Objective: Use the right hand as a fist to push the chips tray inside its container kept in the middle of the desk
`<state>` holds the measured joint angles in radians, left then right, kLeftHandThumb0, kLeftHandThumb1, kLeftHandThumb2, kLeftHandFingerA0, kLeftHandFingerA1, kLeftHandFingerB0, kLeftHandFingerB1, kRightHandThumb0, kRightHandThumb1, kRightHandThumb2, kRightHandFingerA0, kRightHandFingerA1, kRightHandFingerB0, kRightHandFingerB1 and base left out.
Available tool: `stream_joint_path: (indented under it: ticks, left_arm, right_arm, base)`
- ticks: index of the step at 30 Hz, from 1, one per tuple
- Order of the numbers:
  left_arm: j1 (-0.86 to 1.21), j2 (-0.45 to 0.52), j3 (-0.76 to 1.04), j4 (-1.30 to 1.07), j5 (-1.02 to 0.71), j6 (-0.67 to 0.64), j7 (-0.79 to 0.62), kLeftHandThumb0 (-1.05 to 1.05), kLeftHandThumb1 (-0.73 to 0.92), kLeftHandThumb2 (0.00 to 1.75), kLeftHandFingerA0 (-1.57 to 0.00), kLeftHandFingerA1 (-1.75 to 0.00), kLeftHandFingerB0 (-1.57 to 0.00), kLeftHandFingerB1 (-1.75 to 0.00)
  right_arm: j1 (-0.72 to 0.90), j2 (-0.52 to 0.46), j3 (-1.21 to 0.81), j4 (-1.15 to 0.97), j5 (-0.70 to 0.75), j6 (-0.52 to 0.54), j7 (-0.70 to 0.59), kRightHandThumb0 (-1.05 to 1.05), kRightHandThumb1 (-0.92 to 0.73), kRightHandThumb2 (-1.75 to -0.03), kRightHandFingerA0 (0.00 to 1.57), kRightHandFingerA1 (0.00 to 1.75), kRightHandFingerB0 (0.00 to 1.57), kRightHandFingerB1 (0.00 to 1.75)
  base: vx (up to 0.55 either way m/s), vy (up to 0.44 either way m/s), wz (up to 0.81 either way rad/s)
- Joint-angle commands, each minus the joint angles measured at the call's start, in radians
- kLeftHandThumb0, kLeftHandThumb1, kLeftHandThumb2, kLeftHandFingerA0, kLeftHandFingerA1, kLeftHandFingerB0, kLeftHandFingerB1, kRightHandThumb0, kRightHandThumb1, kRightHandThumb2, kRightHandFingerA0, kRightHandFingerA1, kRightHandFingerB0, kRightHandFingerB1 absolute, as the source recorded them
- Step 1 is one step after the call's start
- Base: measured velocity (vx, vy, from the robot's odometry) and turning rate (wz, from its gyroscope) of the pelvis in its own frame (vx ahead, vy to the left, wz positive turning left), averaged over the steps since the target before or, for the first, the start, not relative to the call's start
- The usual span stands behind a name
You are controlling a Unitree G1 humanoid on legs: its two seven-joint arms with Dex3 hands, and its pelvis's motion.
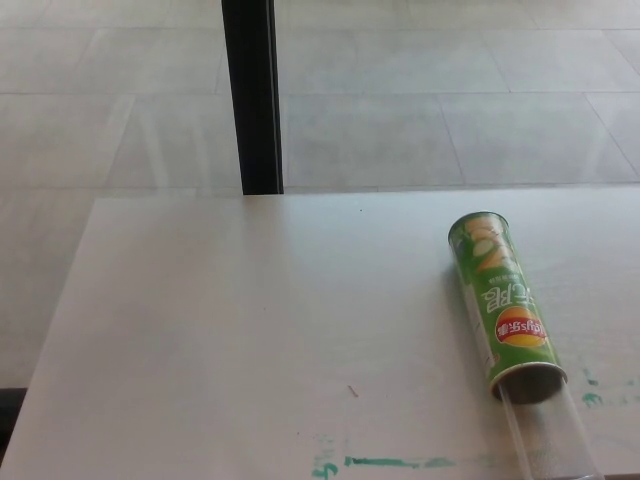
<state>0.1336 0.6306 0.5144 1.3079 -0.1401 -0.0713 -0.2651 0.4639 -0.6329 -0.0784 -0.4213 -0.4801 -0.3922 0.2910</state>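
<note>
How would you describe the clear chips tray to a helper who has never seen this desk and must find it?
Start at the white desk and look to its right side, where a green chips can lies on its side. From the can's open near end a clear tray sticks out toward the desk's near edge. It is see-through; the can is green.

Left hand: not in view. No part of the left arm, forearm or wrist enters the head view from the picture's left edge or from the bottom edge.

Right hand: not in view. No part of the right arm, forearm or wrist enters from the picture's right edge or from the bottom edge.

Pose: cannot be determined for either arm, since both lie wholly outside the frame.

Hand state: cannot be determined for either hand, for the same reason. This includes whether the right hand is formed into a fist.

Contact: neither hand appears touching or near anything within the frame.
</note>
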Motion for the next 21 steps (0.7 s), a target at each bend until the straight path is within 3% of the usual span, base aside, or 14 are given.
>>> stream_joint_path:
  ticks: [1,5,6,7,10,12,14,17,18,19,21]
  left_arm:
    - [0.008,0.039,0.002,-0.002,-0.015,-0.024,-0.007,-0.69,0.83,0.64,-0.5,-0.54,-0.42,-0.43]
    - [0.008,0.039,0.007,0.001,-0.018,-0.02,-0.006,-0.7,0.82,0.64,-0.53,-0.56,-0.44,-0.44]
    - [0.006,0.039,0.01,0.004,-0.021,-0.018,-0.005,-0.69,0.81,0.64,-0.53,-0.56,-0.44,-0.44]
    - [0.006,0.037,0.013,0.005,-0.024,-0.017,-0.004,-0.68,0.82,0.64,-0.53,-0.54,-0.43,-0.43]
    - [0.011,0.037,0.012,0.004,-0.022,-0.022,-0.005,-0.68,0.81,0.64,-0.52,-0.54,-0.42,-0.43]
    - [0.015,0.036,0.02,0.002,-0.031,-0.02,-0.013,-0.68,0.81,0.64,-0.53,-0.55,-0.41,-0.43]
    - [0.017,0.036,0.026,-0.001,-0.037,-0.018,-0.018,-0.68,0.81,0.64,-0.53,-0.55,-0.41,-0.43]
    - [0.017,0.035,0.027,-0.004,-0.035,-0.018,-0.011,-0.68,0.81,0.64,-0.53,-0.55,-0.42,-0.43]
    - [0.022,0.033,0.024,-0.002,-0.031,-0.025,-0.013,-0.68,0.64,1.01,-0.49,-0.64,-0.36,-0.55]
    - [0.023,0.033,0.022,-0.002,-0.027,-0.025,-0.007,-0.68,0.64,1.02,-0.5,-0.64,-0.37,-0.55]
    - [0.023,0.033,0.028,-0.001,-0.034,-0.017,-0.009,-0.67,0.63,1.01,-0.5,-0.64,-0.38,-0.55]
  right_arm:
    - [-0.084,-0.025,0.126,0.104,-0.483,0.117,-0.063,-0.66,-0.85,-0.66,0.82,0.76,0.62,0.46]
    - [-0.101,-0.025,0.149,0.125,-0.534,0.153,-0.075,-0.67,-0.85,-0.66,0.81,0.79,0.63,0.46]
    - [-0.111,-0.027,0.156,0.135,-0.551,0.169,-0.072,-0.64,-0.69,-1.09,0.81,0.82,0.56,0.62]
    - [-0.121,-0.026,0.162,0.139,-0.565,0.188,-0.06,-0.69,-0.86,-0.66,0.77,0.76,0.6,0.44]
    - [-0.128,-0.024,0.171,0.135,-0.604,0.221,-0.054,-0.69,-0.85,-0.65,0.81,0.74,0.63,0.44]
    - [-0.134,-0.022,0.169,0.14,-0.608,0.231,-0.067,-0.67,-0.85,-0.65,0.79,0.85,0.64,0.46]
    - [-0.14,-0.02,0.169,0.139,-0.608,0.251,-0.053,-0.67,-0.85,-0.65,0.79,0.85,0.64,0.46]
    - [-0.152,-0.018,0.168,0.135,-0.613,0.277,-0.026,-0.66,-0.85,-0.65,0.77,0.7,0.61,0.44]
    - [-0.156,-0.021,0.162,0.134,-0.61,0.281,-0.025,-0.63,-0.69,-1.09,0.81,0.83,0.52,0.6]
    - [-0.162,-0.026,0.164,0.133,-0.619,0.286,-0.015,-0.67,-0.86,-0.66,0.78,0.78,0.59,0.44]
    - [-0.166,-0.027,0.164,0.133,-0.62,0.291,-0.016,-0.67,-0.86,-0.66,0.78,0.77,0.59,0.44]
  base:
    - [0.0,0.0,0.0]
    - [0.0,0.0,0.0]
    - [0.0,0.0,0.0]
    - [0.0,0.0,0.0]
    - [0.0,0.0,0.0]
    - [0.0,0.0,0.0]
    - [0.0,0.0,0.0]
    - [0.0,0.0,0.0]
    - [0.0,0.0,0.0]
    - [0.0,0.0,0.0]
    - [0.0,0.0,0.0]
